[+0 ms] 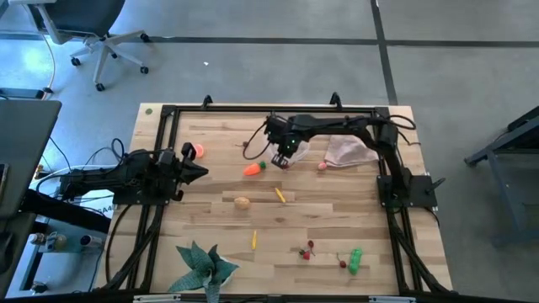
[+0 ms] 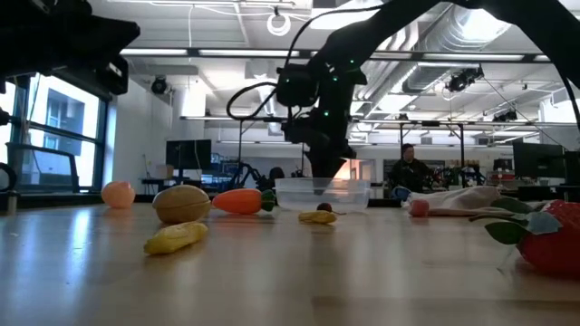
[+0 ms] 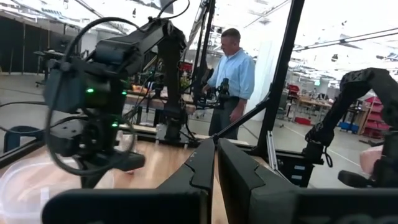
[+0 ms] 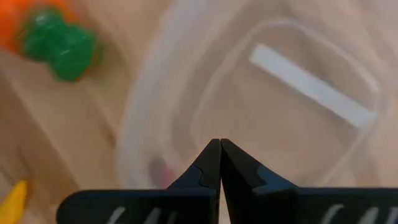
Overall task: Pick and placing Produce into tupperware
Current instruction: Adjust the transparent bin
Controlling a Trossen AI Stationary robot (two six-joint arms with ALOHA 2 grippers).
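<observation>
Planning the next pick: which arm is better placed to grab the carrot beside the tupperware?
Right, probably. The right hand hangs over the clear tupperware, fingers shut and empty, and the orange carrot lies just beside it. The left hand, also shut, waits farther off near the table's left edge.

**Room and obstacles around the tupperware**

The right hand (image 1: 285,157) hangs directly over the tupperware (image 2: 323,194), fingers pressed together, so its open top is blocked from above; an orange carrot (image 1: 253,168) lies just beside the container on the left arm's side; a pinkish cloth (image 1: 348,151) crowds the other side; between the potato (image 1: 242,202), two yellow sticks (image 1: 280,195) and the cherries (image 1: 306,249) the desk (image 1: 210,223) lies bare, wide enough to pass.
</observation>
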